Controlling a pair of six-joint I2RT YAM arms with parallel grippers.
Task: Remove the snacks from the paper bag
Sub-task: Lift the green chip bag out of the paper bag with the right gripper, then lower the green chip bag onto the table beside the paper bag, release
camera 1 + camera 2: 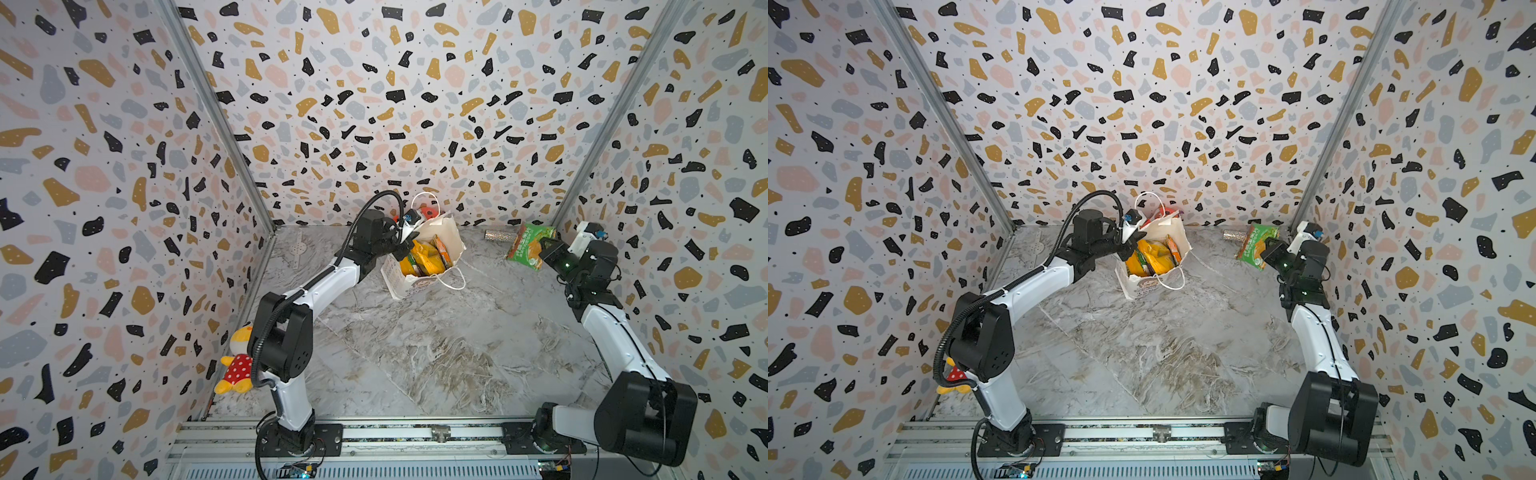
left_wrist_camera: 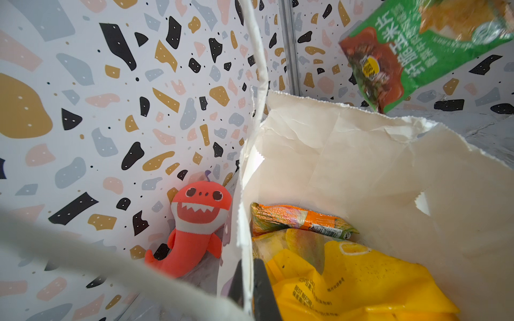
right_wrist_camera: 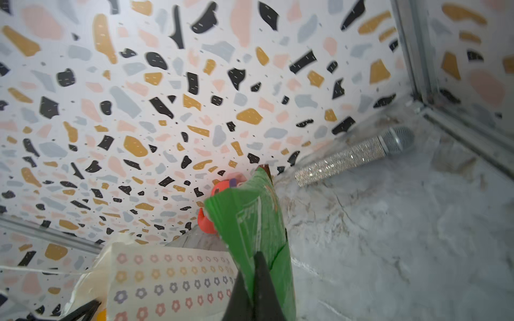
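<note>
— Where do we have the paper bag (image 1: 419,286)?

— We see it standing open toward the back of the marble counter (image 1: 415,353), about midway across, mouth facing up. In both top views the left end effector (image 1: 405,248) sits at the rim on the bag's left side.

— Holding it?

— Yes. From the left wrist view we see its fingers (image 2: 262,286) pinched onto the bag's wall, one inside and one outside, with the paper between them.

— And the snacks (image 1: 424,259)?

— Several are inside the bag. We make out a large yellow packet (image 2: 347,278) and an orange packet (image 2: 294,219) beside it, against the inner wall. One green packet (image 1: 528,245) is out, well to the right of the bag.

— Lying down?

— No. The right end effector (image 1: 543,248) is closed on its edge, and the right wrist view shows the jaws clamping the green film.

— What else do we see?

— A red-orange shark plush (image 2: 197,222) stands against the back wall (image 1: 415,104) behind the bag. A glittery microphone (image 3: 353,155) lies on the counter by the back right corner, near the green packet.
</note>
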